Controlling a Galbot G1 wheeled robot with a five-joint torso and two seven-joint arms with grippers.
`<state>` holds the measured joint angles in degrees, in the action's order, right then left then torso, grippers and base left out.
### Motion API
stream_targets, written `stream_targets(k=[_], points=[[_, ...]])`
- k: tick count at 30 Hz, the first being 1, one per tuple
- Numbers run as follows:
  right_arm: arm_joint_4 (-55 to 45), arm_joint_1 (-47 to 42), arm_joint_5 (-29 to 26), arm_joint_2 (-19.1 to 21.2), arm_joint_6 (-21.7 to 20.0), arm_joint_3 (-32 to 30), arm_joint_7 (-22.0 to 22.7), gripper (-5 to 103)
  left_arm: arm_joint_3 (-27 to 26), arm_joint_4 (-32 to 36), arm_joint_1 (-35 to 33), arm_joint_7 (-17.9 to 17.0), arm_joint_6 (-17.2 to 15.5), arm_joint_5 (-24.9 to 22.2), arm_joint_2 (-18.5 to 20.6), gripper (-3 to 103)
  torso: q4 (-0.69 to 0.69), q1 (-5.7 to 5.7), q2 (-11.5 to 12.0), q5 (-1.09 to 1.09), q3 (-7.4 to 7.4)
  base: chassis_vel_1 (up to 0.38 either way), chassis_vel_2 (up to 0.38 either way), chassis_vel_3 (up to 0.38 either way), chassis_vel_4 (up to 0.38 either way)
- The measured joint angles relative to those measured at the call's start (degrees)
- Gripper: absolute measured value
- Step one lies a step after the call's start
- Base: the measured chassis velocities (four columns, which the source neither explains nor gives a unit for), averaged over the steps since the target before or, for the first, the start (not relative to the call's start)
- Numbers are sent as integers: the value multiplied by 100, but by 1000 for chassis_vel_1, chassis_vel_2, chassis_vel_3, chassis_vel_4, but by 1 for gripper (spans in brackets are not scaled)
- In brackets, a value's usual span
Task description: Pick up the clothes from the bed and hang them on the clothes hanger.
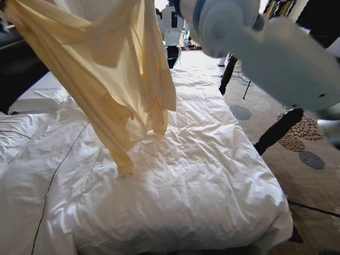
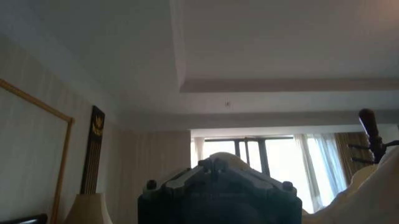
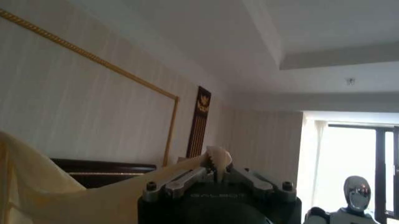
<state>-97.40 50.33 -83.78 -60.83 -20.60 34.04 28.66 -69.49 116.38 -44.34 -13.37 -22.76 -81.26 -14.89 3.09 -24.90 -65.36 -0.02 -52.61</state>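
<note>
Jaws of the right gripper (image 3: 216,164) pinch a fold of the top (image 1: 108,68); the left gripper (image 2: 215,164) is pressed together on cream cloth too. The top hangs lengthwise from both, clear above the bed (image 1: 178,183), a dark post (image 2: 372,133) near the left.

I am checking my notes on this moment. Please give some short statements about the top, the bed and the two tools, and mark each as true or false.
1. The yellow top lies flat on the bed. False: it hangs in the air above the duvet.
2. The right tool is shut on the top's fabric. True.
3. The left tool points down at the floor. False: it points up, towards the ceiling and window.
4. The duvet on the bed is white. True.
5. The top is dark blue. False: it is pale yellow-cream.
</note>
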Motion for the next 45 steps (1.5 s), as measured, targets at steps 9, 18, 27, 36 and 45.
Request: stream_targets(k=[9,18,27,36,45], points=[[-819,825,-1013,601,-119,57,327,0,-1267,91,-150,-224,-838,-896,456,0,2,-2,0,1,-1,0,0,0,0],[-2107,1741,-2491,2120,-125,546,570,0,-1743,609,-214,-363,-1582,-1338,239,0,1,-1,0,3,-1,0,0,0,0],[-3268,1829,-3207,3252,-9,729,630,0,-2117,1082,-438,-649,-1979,-1572,-149,0,1,1,0,4,0,0,0,0,0],[-3467,2011,-3489,3491,-8,578,580,0,-2305,1262,-441,-659,-1973,-1681,-155,0,3,-1,1,3,-1,0,0,0,0],[-3309,3238,-4415,3100,21,879,809,0,-2839,1261,-515,-595,-1957,-1989,-25,0,2,-1,1,-2,-1,0,0,0,0]])
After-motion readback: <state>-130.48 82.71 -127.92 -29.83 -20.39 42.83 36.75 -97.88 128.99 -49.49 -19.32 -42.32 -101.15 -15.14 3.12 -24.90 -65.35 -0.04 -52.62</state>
